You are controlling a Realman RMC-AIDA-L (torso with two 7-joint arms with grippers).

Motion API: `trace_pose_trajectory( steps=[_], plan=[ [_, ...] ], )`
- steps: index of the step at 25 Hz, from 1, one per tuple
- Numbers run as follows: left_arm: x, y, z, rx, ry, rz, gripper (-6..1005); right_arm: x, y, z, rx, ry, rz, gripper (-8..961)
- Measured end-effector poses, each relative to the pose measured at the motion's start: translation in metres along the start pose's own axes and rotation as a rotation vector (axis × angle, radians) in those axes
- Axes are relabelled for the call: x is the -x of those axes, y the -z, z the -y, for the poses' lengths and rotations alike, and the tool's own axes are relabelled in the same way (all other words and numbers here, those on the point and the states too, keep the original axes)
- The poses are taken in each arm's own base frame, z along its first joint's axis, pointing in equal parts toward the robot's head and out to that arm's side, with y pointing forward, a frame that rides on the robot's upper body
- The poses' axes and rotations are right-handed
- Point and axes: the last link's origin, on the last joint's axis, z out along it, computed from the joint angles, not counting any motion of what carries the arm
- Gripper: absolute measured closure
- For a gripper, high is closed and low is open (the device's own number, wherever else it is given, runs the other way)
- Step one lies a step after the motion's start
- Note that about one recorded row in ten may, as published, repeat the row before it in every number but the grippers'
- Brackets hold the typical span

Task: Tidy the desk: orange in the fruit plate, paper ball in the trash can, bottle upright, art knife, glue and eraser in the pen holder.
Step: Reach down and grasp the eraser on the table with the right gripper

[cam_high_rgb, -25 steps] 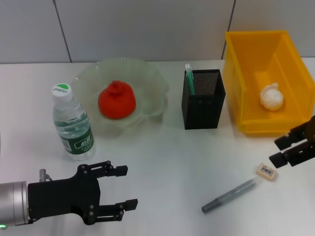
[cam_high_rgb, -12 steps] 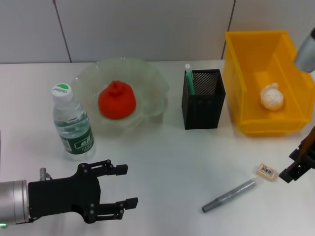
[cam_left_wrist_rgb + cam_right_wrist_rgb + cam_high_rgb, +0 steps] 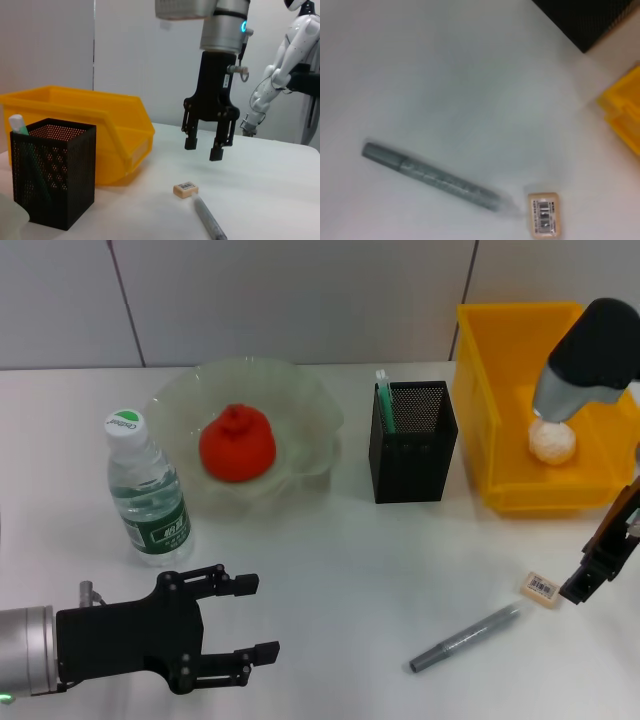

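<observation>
Right gripper (image 3: 209, 148), jaws apart, above eraser (image 3: 542, 588): off-centre descent could nudge eraser into knife (image 3: 465, 638); watch alignment.

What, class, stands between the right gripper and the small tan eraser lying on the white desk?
Nothing visible. The right gripper hangs open just above the small tan eraser, with only air between them. The grey art knife lies beside the eraser, not over it.

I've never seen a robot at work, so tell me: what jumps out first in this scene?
The bright yellow bin at the far right, holding a white paper ball, and the orange in the glass plate. Then the right gripper, open, hanging above the eraser and grey art knife.
</observation>
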Motion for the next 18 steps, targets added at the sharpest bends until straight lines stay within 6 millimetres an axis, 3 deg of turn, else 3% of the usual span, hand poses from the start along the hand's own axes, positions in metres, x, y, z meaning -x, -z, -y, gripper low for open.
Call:
trace_pose_trajectory(
  steps=[9,18],
  plan=[
    [0.000,0.001,0.000,0.000,0.000,0.001,218,0.009,-0.021,0.004,-0.030,0.010,-0.010,297],
    [0.001,0.002,-0.001,0.001,0.002,-0.001,217,0.014,-0.030,0.007,-0.041,0.010,-0.001,322]
  ],
)
